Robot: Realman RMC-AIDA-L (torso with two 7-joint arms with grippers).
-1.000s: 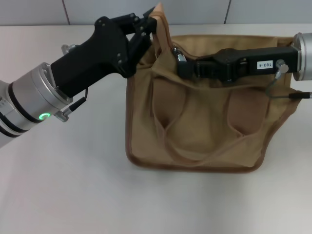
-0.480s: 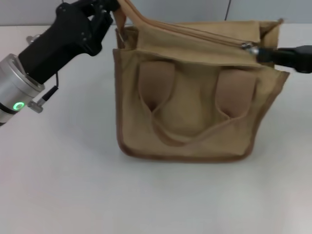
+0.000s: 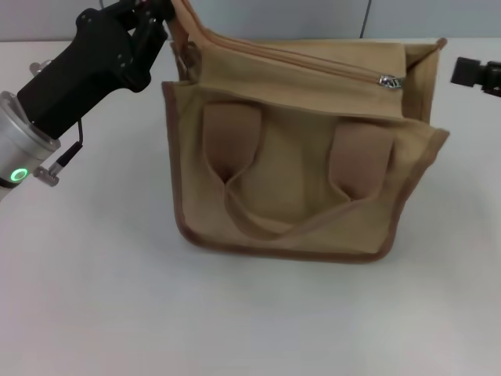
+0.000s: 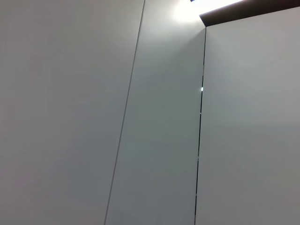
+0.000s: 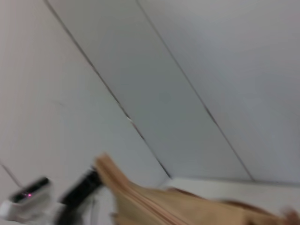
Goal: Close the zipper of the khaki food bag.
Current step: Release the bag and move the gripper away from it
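The table [image 3: 117, 313] is a plain white surface, and the only thing resting directly on it is the khaki food bag [image 3: 301, 157]. The bag stands upright just past centre toward 1 o'clock (its brown-piped base flat on the table), with bare white from 3 round to 9 o'clock.

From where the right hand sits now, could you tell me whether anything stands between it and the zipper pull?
Only the bag's own fabric does. The right hand is beside the khaki food bag, with the bag's near top corner between it and the zipper pull. The left hand grips the opposite top corner.
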